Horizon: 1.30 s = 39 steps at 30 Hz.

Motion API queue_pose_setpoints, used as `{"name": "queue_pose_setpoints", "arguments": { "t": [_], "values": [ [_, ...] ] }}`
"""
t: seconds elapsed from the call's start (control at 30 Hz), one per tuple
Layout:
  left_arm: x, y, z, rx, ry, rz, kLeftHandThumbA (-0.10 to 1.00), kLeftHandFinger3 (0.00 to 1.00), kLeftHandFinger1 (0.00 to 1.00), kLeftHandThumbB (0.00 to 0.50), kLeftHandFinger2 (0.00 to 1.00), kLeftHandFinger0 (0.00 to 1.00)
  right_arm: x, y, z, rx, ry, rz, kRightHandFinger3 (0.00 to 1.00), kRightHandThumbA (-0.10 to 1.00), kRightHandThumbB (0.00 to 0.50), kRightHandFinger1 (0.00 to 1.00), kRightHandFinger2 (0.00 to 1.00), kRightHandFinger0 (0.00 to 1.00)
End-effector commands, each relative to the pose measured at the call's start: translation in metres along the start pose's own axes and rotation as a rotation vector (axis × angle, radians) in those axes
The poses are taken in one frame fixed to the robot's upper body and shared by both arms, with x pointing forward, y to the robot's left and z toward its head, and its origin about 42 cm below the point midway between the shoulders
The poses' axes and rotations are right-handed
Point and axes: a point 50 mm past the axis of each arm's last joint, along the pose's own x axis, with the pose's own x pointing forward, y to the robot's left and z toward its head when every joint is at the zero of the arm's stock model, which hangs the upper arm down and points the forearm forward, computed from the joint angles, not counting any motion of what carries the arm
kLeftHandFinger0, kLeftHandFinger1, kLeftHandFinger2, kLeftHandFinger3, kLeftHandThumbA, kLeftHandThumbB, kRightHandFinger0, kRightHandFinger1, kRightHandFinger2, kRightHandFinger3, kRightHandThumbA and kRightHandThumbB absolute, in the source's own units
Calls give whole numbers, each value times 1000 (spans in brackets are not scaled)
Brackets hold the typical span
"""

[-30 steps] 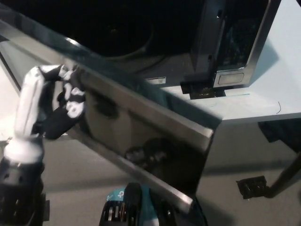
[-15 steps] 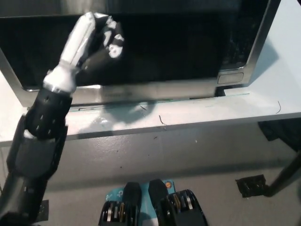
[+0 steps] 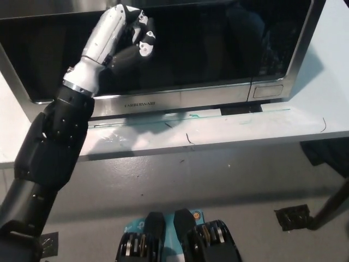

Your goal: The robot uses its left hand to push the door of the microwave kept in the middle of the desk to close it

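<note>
The microwave (image 3: 272, 65) stands on the white desk (image 3: 229, 128), silver-framed with a dark glass door (image 3: 202, 49). The door lies flush with the front, shut against the frame beside the control panel. My white left hand (image 3: 125, 38) rests against the upper left of the door glass, its fingers curled inward and holding nothing. Its black forearm runs down to the lower left corner of the picture. My right hand does not show in the head view.
The desk's front edge (image 3: 218, 143) runs across the middle of the picture, with grey floor (image 3: 180, 180) below it. A black stand foot (image 3: 297, 215) sits on the floor at the lower right.
The door has swung from wide open to shut against the microwave's front. My left hand followed it up and to the right, staying against the glass.
</note>
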Motion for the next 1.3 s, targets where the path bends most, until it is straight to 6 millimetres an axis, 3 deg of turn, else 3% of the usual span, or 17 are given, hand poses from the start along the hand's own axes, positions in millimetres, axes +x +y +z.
{"name": "queue_pose_setpoints", "arguments": {
  "t": [0.0,0.07,0.17,0.2,0.3,0.33,0.37,0.43,0.47,0.53,0.6,0.7,0.87,1.03,1.07,1.23,1.27],
  "values": [
    [8,42,21,42,-90,163,-100,127,0,98,0,0,9,-3,20,5,-53,-12,553,-31,165,764,736,845],
    [1,42,26,6,-100,160,-100,139,0,91,0,0,9,-4,20,2,-61,-6,561,-32,160,790,757,897],
    [-22,41,41,-42,-131,182,-100,127,0,104,0,0,10,-4,19,13,-72,-5,526,-69,163,759,726,856],
    [-40,42,53,-60,-158,196,-100,138,0,83,9,0,10,-5,18,-12,-78,-8,534,-35,166,807,755,915],
    [-44,42,56,-75,-164,200,-100,147,0,84,5,0,11,-5,20,-9,-85,-6,536,-37,169,816,763,935],
    [-57,44,67,-65,-186,234,-100,123,0,79,0,0,11,-6,20,-9,-84,0,488,-27,158,655,619,743],
    [-67,45,71,-80,-183,252,-100,110,0,67,0,0,10,-6,19,-23,-81,-5,511,-10,163,624,595,691],
    [-87,48,74,-124,-134,297,-100,146,0,52,2,0,10,-5,20,-5,-61,-4,533,-13,161,699,659,769],
    [-98,49,75,-167,-72,319,-100,194,0,54,12,0,10,-5,20,-21,-60,-3,530,-5,151,667,636,737],
    [-123,47,69,-217,35,412,-100,239,7,58,45,3,10,-6,21,-33,-68,12,596,6,131,652,652,719],
    [-142,45,58,-208,104,459,-100,243,0,40,32,4,10,-6,22,-53,-69,-14,515,-3,155,521,516,567],
    [-160,42,47,-235,229,535,-100,234,0,48,37,0,11,-5,21,-30,-72,-20,504,-30,155,503,502,536],
    [-197,32,2,-267,474,657,-100,241,0,54,0,0,9,0,20,3,-78,-24,508,-75,176,612,601,685],
    [-221,17,-30,-272,635,707,-100,226,0,18,0,0,12,0,22,-13,-75,-15,527,-49,177,574,575,623],
    [-229,10,-39,-288,686,727,-100,234,0,46,8,0,11,-1,23,0,-75,-15,522,-64,183,540,545,581],
    [-249,-9,-53,-342,871,789,-100,289,0,39,61,0,9,1,23,11,-81,-12,508,-69,186,573,562,628],
    [-252,-12,-53,-322,916,783,-100,314,20,42,102,12,9,1,22,10,-77,-13,528,-66,181,621,606,688]
  ]
}}
